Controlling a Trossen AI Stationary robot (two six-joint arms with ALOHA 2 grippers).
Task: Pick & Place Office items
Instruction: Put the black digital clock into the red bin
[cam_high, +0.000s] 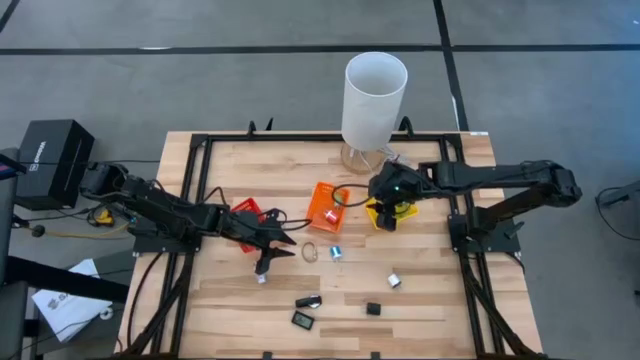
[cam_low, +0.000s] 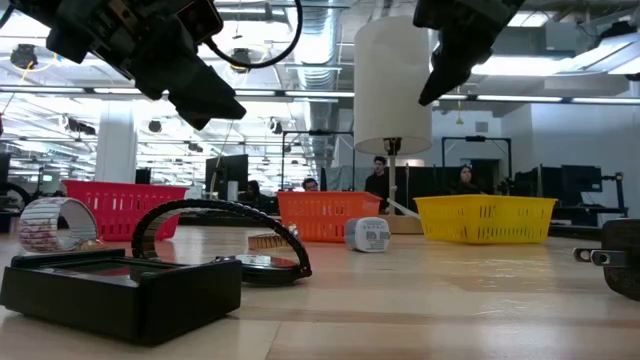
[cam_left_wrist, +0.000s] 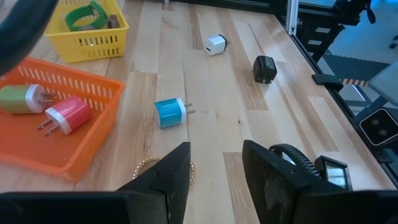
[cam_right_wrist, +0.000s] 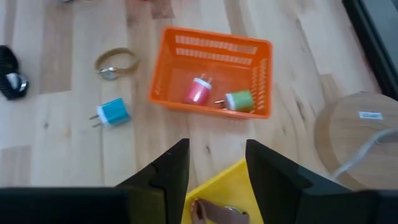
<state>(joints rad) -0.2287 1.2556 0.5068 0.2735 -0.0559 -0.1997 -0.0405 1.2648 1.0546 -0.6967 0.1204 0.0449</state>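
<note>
orange bin (cam_right_wrist: 214, 74) – red plug (cam_right_wrist: 198, 91), green plug (cam_right_wrist: 239, 100) | yellow bin (cam_left_wrist: 87, 34) – green ring (cam_left_wrist: 86, 15) | both pincers agape, empty

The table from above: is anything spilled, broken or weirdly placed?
Nothing looks damaged or spilled. Small items simply lie loose: a blue plug, a white plug and a tan ring on the table, outside the orange bin.

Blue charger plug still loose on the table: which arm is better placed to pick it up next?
Probably the left. Its open gripper hovers nearer the blue plug, while the right gripper hangs over the yellow bin.
</note>
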